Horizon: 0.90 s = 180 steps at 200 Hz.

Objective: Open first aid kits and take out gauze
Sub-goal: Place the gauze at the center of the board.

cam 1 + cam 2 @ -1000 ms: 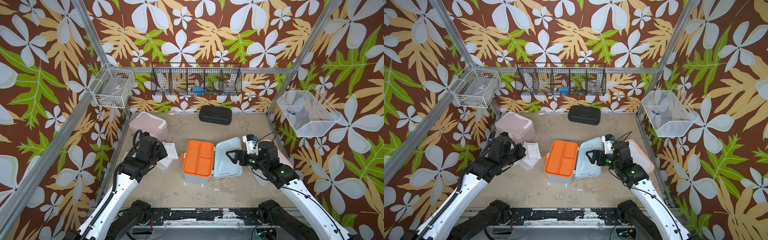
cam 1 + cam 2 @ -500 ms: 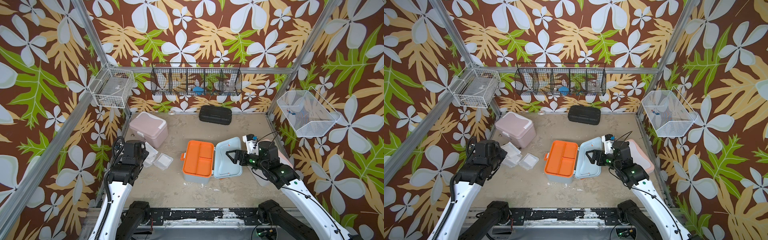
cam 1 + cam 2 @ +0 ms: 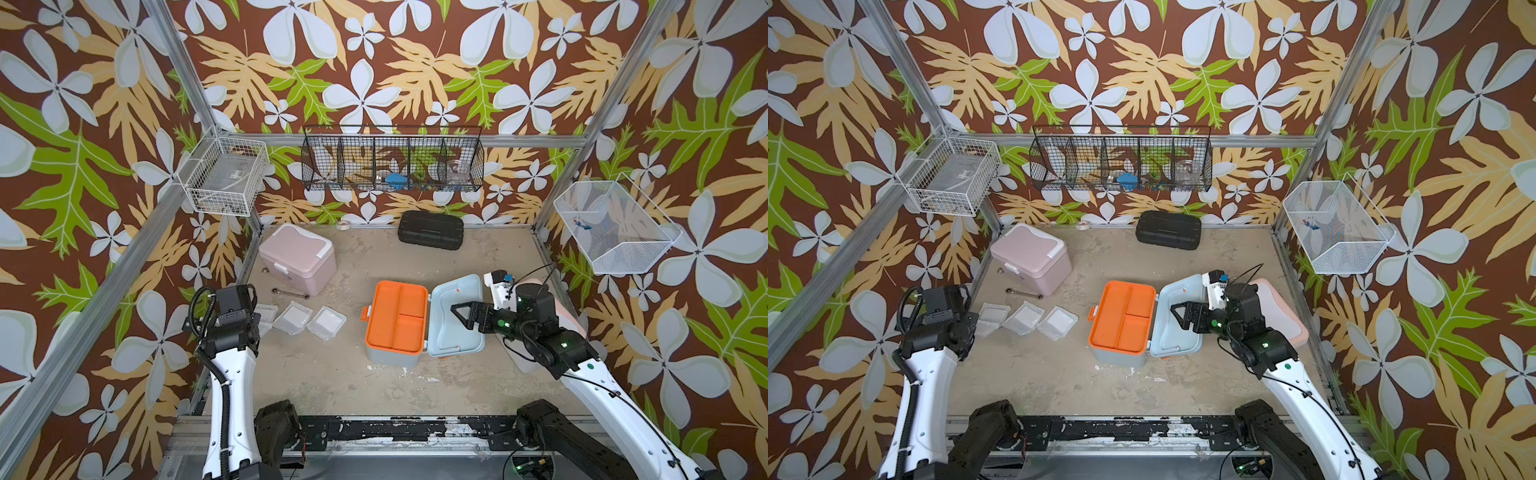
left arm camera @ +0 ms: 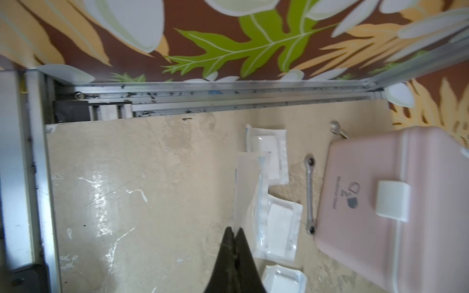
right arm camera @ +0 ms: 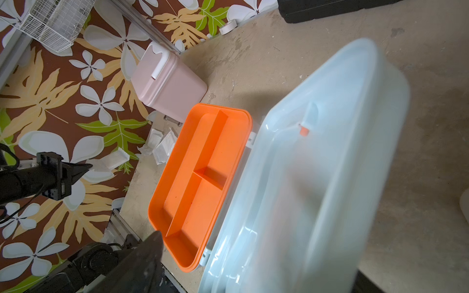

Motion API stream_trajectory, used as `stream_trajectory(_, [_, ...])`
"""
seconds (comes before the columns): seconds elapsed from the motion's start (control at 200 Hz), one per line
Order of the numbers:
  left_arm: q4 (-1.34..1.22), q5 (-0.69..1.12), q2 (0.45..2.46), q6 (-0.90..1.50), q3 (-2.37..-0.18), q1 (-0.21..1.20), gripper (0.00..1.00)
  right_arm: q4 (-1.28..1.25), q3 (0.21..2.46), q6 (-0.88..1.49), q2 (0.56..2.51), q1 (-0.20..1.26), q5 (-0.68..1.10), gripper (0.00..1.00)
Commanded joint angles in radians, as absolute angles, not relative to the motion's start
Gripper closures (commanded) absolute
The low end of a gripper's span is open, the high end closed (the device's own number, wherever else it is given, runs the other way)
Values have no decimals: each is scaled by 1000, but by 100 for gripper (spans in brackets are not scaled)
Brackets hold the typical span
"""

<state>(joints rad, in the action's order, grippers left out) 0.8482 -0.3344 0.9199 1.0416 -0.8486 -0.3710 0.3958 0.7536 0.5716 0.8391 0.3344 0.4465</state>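
Your left gripper (image 4: pixel 234 229) has drawn back to the near left, pinching a gauze packet (image 4: pixel 250 182).
Right gripper (image 3: pixel 460 316) hangs spread over the open blue kit (image 3: pixel 449 293); release the packet, then unlatch the pink kit (image 3: pixel 297 259).

open blue kit (image 3: pixel 392 357) mid-floor, gauze packets (image 3: pixel 328 322) left, bare floor (image 3: pixel 332 382) in front

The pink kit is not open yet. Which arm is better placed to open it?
Left, probably: the left gripper is near the pink kit, though it pinches a gauze packet it must drop first. The right gripper, open, hangs over the blue kit's lid, farther off.
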Motion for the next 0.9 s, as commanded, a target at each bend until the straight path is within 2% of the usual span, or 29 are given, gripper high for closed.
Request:
stream_trajectory(0.0, [829,-325,959,1075,-811,-418,100,371,745,566,841,335,466,12])
stream_trajectory(0.27, [746,-399,1017,1135,-722,-430,100,364,742,573,846,336,471,12])
stream_trajectory(0.716, [692,-459,1081,1083,-672,-432,100,359,739,579,856,336,477,12])
stream_trajectory(0.776, [692,-460,1075,1069,-675,-432,87,359,736,580,858,336,477,12])
stream_trajectory(0.896, [696,-470,1032,1044,-688,-432,71,362,736,582,860,336,476,12])
